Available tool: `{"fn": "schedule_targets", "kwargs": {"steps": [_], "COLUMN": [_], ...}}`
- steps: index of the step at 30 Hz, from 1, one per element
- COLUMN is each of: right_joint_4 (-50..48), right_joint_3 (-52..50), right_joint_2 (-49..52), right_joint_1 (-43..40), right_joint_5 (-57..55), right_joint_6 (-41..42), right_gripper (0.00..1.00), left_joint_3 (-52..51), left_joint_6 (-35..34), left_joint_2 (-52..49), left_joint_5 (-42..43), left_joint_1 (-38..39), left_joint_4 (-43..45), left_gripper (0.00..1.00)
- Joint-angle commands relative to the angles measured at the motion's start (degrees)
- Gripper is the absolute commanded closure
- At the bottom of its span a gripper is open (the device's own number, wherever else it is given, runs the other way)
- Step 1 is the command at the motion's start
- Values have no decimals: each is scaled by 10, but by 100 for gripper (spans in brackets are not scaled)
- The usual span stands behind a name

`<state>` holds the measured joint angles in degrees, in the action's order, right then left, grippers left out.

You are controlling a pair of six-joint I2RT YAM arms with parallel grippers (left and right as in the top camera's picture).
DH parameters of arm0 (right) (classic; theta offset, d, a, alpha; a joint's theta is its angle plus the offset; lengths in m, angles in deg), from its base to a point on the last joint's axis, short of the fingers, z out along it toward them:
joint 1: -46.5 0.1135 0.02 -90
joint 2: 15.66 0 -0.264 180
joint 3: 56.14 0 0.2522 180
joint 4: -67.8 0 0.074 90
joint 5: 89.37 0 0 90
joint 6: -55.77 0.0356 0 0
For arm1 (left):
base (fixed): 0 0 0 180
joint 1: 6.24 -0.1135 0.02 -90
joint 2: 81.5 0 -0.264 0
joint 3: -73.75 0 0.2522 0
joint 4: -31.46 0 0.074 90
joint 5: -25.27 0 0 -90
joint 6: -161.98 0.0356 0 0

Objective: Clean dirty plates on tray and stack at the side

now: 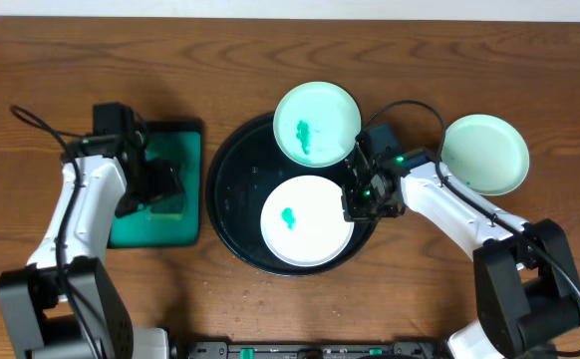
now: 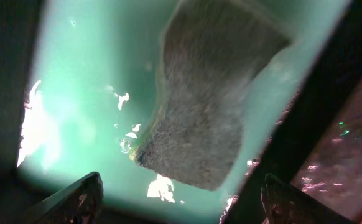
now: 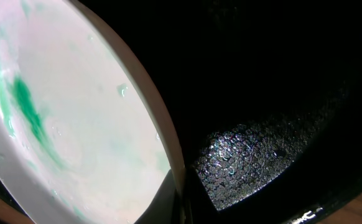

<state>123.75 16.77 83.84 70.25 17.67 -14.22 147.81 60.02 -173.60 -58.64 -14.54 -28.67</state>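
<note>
1. Overhead: a brown wooden worktop (image 1: 270, 40). The round black tray (image 1: 232, 189) sits at centre and carries two smeared plates: a mint plate (image 1: 315, 125) on its far rim and a white plate (image 1: 307, 219) nearer the robot. A third plate (image 1: 484, 153), with no smear visible, lies off the tray to the right. The right tool (image 1: 362, 199) is at the white plate's right edge, so the right arm is the nearer one. The left tool (image 1: 162, 184) hangs over a green tray (image 1: 150, 231), well apart from the plates.
2. Left wrist: fingers (image 2: 75, 199) spread apart, holding nothing. A grey sponge (image 2: 212, 99) lies just ahead in the green tray.
3. Right wrist: the tool appears closed on the white plate's rim, with the green smear up-left of it.
4. No legible writing.
</note>
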Motion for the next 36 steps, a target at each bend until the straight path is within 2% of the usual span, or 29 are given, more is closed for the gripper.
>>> {"fn": "schedule_targets", "kwargs": {"steps": [1, 9, 17, 19, 20, 21, 22, 23, 25, 36], "right_joint_4": [0, 0, 0, -1, -1, -2, -2, -2, -2, -2], "right_joint_3": [0, 0, 0, 0, 0, 0, 0, 0, 0, 0], "right_joint_2": [4, 4, 4, 4, 4, 4, 4, 4, 4, 4], "right_joint_1": [3, 3, 3, 3, 3, 3, 3, 3, 3, 3], "right_joint_5": [17, 20, 21, 21, 21, 21, 21, 21, 21, 28], "right_joint_6": [6, 6, 6, 6, 6, 6, 6, 6, 6, 10], "right_gripper": [99, 99, 99, 99, 99, 99, 99, 99, 99, 99], "left_joint_3": [-29, -83, -84, -84, -84, -84, -84, -84, -84, -84], "left_joint_6": [3, 34, 62, 62, 63, 62, 62, 62, 62, 52], "left_joint_2": [-18, -46, -63, -63, -63, -63, -63, -63, -63, -63], "left_joint_5": [0, 10, 51, 51, 51, 51, 51, 51, 50, 51], "left_joint_1": [0, 0, 0, 0, 0, 0, 0, 0, 0, 0], "left_joint_4": [14, 79, 125, 126, 126, 127, 127, 128, 129, 127], "left_gripper": [17, 14, 15, 25, 40, 65, 78, 87, 93, 93]}}
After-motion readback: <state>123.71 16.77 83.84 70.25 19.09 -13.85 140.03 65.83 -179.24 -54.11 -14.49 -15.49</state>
